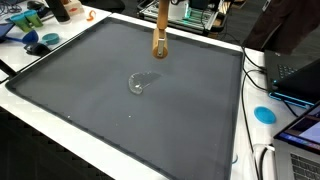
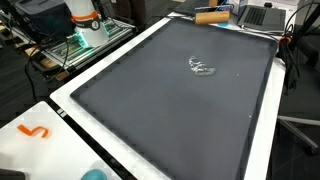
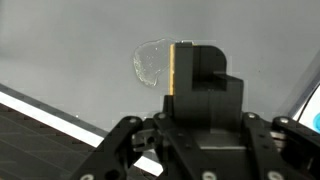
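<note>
- So, the main relation: in the wrist view the clear scrap (image 3: 150, 63) sits up and to the left of the pincer (image 3: 198, 60). Its right edge runs behind the black fingers (image 3: 205, 75), so it's off to one side and not centred under them.
- The scrap lies flat on the grey mat (image 1: 70, 90), roughly mid-mat in both exterior views (image 1: 138, 83) (image 2: 201, 67), well apart from every edge.
- Long axis: honestly hard to call. It's a see-through crumpled blob, roundish from the wrist and a bit stretched across in an exterior view. I wouldn't trust either read.
- Pincer: the fingers are wide apart, most likely around a thing, and show as one dark block. A thin tan strip runs down the block's left side, most likely the wooden roller in the grip. It isn't touching the scrap.
- Height is my guess: the pincer doesn't show in either exterior view, and the wrist view takes in mat, white table (image 3: 60, 118) rim and floor at once, so it's probably hanging high over the mat.
- Other stuff: a wooden roller in the air over the mat, most likely held by the pincer, also visible here (image 2: 210, 16), well away from the scrap.
</note>
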You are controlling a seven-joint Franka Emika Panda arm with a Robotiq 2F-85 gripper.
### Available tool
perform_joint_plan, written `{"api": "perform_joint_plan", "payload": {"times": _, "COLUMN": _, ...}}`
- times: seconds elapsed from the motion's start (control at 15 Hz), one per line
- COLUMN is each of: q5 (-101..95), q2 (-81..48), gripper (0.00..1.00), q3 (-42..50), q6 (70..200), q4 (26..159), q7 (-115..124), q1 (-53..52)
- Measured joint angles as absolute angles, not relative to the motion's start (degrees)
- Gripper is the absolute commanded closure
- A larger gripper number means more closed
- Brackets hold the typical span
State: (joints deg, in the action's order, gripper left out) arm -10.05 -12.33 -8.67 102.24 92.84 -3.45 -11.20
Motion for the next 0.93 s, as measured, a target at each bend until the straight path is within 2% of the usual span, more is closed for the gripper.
{"api": "perform_joint_plan", "payload": {"times": 0.33, "q5": -10.6, "q2": -12.3, "gripper": 0.76, "q3": -8.6, "q6": 100.6, "q4": 92.8, "q7": -4.9, "q1": -10.9}}
{"api": "perform_joint_plan", "payload": {"times": 0.4, "q5": -10.5, "q2": -12.3, "gripper": 0.51, "q3": -8.6, "q6": 100.2, "q4": 92.8, "q7": -6.0, "q1": -10.6}}
{"api": "perform_joint_plan", "payload": {"times": 0.93, "q5": -9.7, "q2": -12.3, "gripper": 0.51, "q3": -8.5, "q6": 99.7, "q4": 92.8, "q7": -8.9, "q1": -9.7}}
